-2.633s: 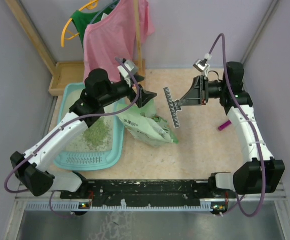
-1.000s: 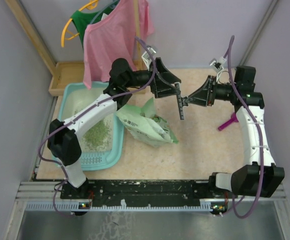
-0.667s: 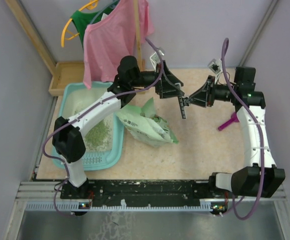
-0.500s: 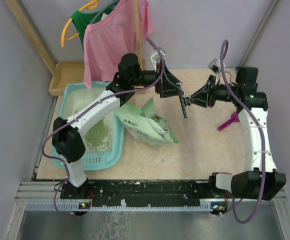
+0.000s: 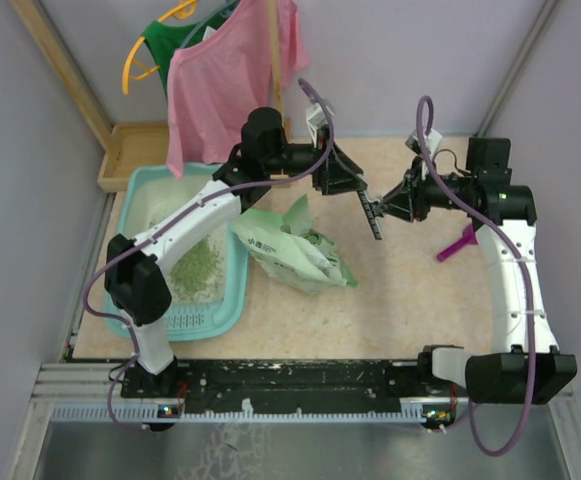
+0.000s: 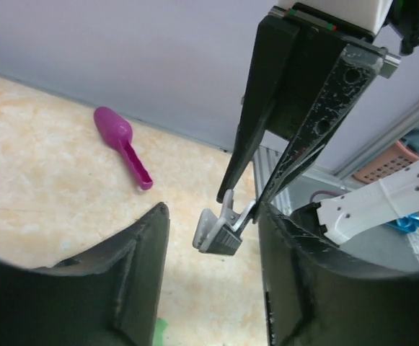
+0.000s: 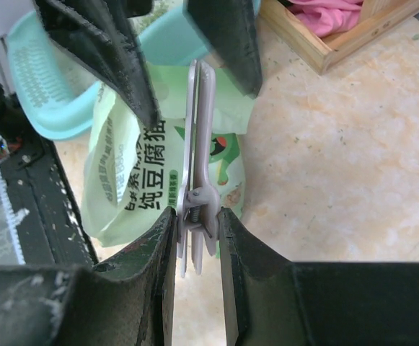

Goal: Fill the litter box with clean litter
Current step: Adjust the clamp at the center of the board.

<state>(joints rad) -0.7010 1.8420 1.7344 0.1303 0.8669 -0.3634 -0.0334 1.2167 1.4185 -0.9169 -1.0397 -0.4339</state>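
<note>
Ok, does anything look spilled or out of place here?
The litter bag lies flat on the table beside the litter box, not upright. The magenta scoop lies loose at the table's right side. No clear heap of spilled litter shows.

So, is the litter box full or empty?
Partly filled. A heap of clean litter covers only part of the base of the litter box; the whitish floor around the heap is bare.
</note>
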